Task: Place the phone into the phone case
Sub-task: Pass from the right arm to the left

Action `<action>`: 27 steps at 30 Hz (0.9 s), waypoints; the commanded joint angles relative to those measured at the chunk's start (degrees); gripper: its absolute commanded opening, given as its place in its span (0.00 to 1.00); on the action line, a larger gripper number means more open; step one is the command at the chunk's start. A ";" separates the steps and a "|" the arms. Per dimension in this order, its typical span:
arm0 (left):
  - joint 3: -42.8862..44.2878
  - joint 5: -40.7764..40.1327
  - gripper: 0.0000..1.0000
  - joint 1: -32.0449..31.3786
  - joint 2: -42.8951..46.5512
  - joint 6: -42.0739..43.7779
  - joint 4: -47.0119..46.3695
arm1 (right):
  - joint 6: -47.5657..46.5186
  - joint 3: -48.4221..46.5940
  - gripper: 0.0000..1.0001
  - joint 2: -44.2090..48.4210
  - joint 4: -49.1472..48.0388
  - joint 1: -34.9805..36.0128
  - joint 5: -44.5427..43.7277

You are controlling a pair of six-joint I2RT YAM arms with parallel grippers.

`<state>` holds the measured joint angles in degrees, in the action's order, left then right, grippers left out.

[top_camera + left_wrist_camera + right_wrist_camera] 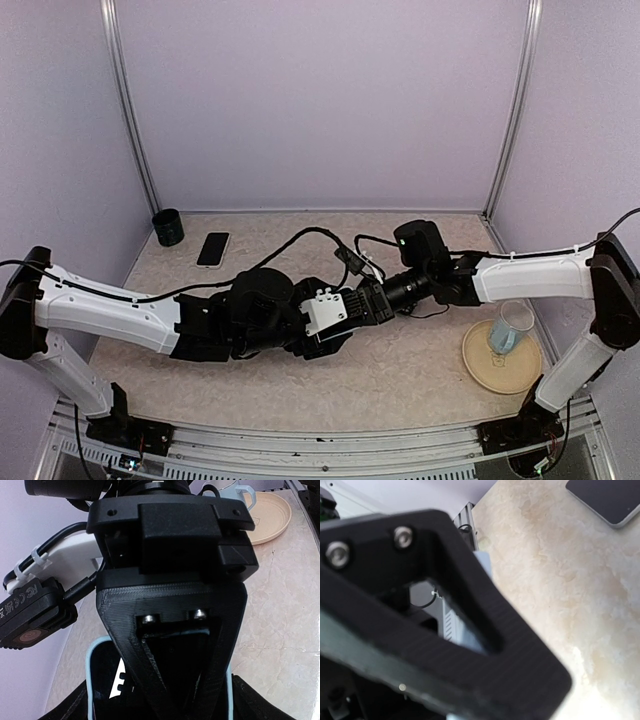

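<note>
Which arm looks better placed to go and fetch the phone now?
Probably the right. The right gripper is closed on the phone case, holding it, but the phone lies in its wrist view. The left gripper sits astride the case, seemingly steadying it, so that arm looks busy too.

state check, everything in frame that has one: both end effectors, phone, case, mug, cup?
left end effector: fingers spread either side of the phone case, grip unclear
right end effector: closed on the case, gripping it
phone: flat on the table, not in the case
phone case: no phone inside
mug: upright on the plate
black cup: upright
</note>
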<state>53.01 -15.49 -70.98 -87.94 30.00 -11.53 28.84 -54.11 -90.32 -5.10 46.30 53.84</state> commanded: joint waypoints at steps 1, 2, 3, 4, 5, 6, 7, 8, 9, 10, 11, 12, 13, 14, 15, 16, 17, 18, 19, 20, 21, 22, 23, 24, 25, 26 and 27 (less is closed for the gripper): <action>2.00 1.87 0.65 -0.47 -1.53 0.88 0.98 | 0.66 -3.15 0.00 0.04 -4.60 0.87 3.57; 2.07 1.71 0.70 -0.47 -1.37 0.87 1.24 | 0.57 -3.19 0.00 0.15 -4.46 0.89 3.55; 2.05 1.57 0.73 -0.47 -1.20 0.89 1.53 | 0.48 -3.20 0.00 0.26 -4.29 0.89 3.48; 1.94 1.32 0.76 -0.47 -0.97 0.80 1.89 | 0.37 -3.13 0.00 0.40 -4.11 0.89 3.46; 1.84 1.26 0.80 -0.41 -0.60 0.77 2.37 | 0.28 -3.18 0.00 0.62 -3.98 0.88 3.42; 1.72 1.06 0.84 -0.39 -0.33 0.77 2.98 | 0.13 -3.15 0.00 0.86 -3.85 0.89 3.38; 1.54 0.73 0.86 -0.39 0.05 0.64 3.45 | -0.09 -3.17 0.00 0.97 -3.72 0.89 3.25; 1.34 0.64 0.87 -0.27 0.31 0.50 4.02 | -0.21 -3.15 0.00 1.16 -3.57 0.87 3.28; 1.12 0.69 0.91 -0.10 0.95 0.30 4.46 | -0.36 -3.22 0.00 1.26 -3.44 0.85 3.23; 0.70 0.61 0.93 0.00 1.43 0.17 4.77 | -0.44 -3.20 0.00 1.32 -3.24 0.93 3.24; 0.38 0.48 0.94 0.05 1.78 0.01 5.02 | -0.59 -3.31 0.00 1.44 -3.12 0.90 3.28; 0.15 0.35 0.95 0.10 2.24 -0.05 5.36 | -0.62 -3.31 0.00 1.44 -3.04 0.86 3.28; 0.01 0.22 0.95 0.13 2.47 -0.27 5.75 | -0.69 -3.43 0.00 1.51 -2.97 0.89 3.33; -0.09 -0.02 0.95 0.21 2.71 -0.46 6.12 | -0.83 -3.44 0.00 1.55 -2.79 0.89 3.29; -0.22 -0.27 0.95 0.23 2.89 -0.69 6.43 | -0.88 -3.50 0.00 1.55 -2.70 0.87 3.23; -0.38 -0.39 0.95 0.18 3.19 -0.84 6.67 | -0.97 -3.54 0.00 1.50 -2.52 0.81 3.28; -0.51 -0.46 0.94 0.22 3.42 -0.96 6.81 | -1.10 -3.52 0.00 1.47 -2.28 0.83 3.21; -0.54 -0.50 0.93 0.23 3.66 -1.14 7.05 | -1.26 -3.62 0.00 1.42 -2.08 0.81 3.24; -0.54 -0.62 0.91 0.23 3.85 -1.11 7.31 | -1.43 -3.51 0.00 1.42 -1.97 0.76 3.27; -0.43 -0.89 0.90 0.23 3.95 -1.04 7.76 | -1.42 -3.55 0.00 1.46 -1.86 0.64 3.21; -0.20 -1.13 0.88 0.23 3.93 -1.04 8.50 | -1.50 -3.48 0.00 1.53 -1.81 0.63 3.20; 0.00 -1.43 0.87 0.23 3.86 -1.02 9.18 | -1.50 -3.40 0.00 1.62 -1.81 0.55 3.20; 0.18 -1.67 0.86 0.18 3.71 -1.08 9.64 | -1.51 -3.33 0.00 1.75 -1.76 0.49 3.17; 0.28 -1.81 0.85 0.15 3.60 -1.06 10.21 | -1.51 -3.29 0.00 1.83 -1.71 0.37 3.08; 0.40 -1.96 0.84 0.14 3.64 -1.07 10.47 | -1.51 -3.20 0.00 1.96 -1.71 0.30 3.11; 0.42 -2.06 0.84 0.06 3.62 -1.29 10.77 | -1.51 -3.15 0.00 2.01 -1.67 0.21 3.11; 0.42 -2.17 0.85 0.04 3.65 -1.47 10.98 | -1.51 -3.19 0.00 2.07 -1.59 0.15 3.06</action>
<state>53.28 -16.64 -70.87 -85.17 29.04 -4.82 28.14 -55.44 -90.43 -4.38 46.65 54.96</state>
